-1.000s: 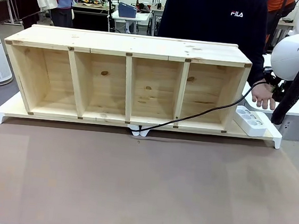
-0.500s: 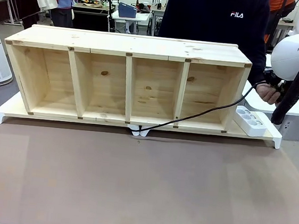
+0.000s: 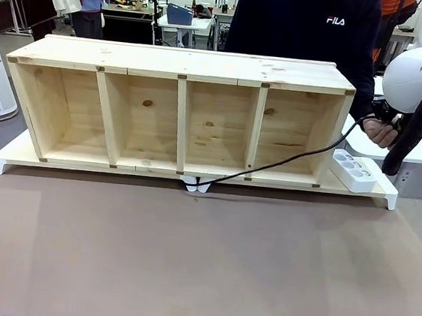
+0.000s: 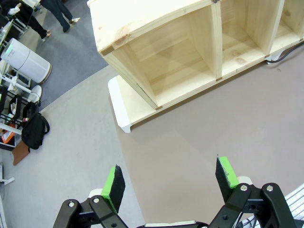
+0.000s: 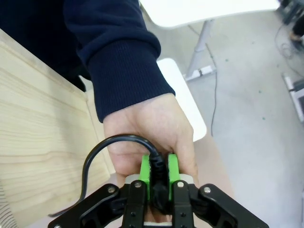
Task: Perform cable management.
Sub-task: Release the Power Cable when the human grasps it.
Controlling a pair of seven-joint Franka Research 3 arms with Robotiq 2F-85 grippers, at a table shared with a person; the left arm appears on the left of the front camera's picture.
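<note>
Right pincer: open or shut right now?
Shut on the cable. In the right wrist view the right pincer has both green pads pressed against the black cord, with the person's hand right behind it.

the right gripper clamps the cable against the person's hand.

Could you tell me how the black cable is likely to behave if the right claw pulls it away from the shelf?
Probably floppy: the cable sags in a loose curve across the shelf and loops beside the right claw. Likely light, being thin. It should slip little, since the green pads pinch it.
</note>
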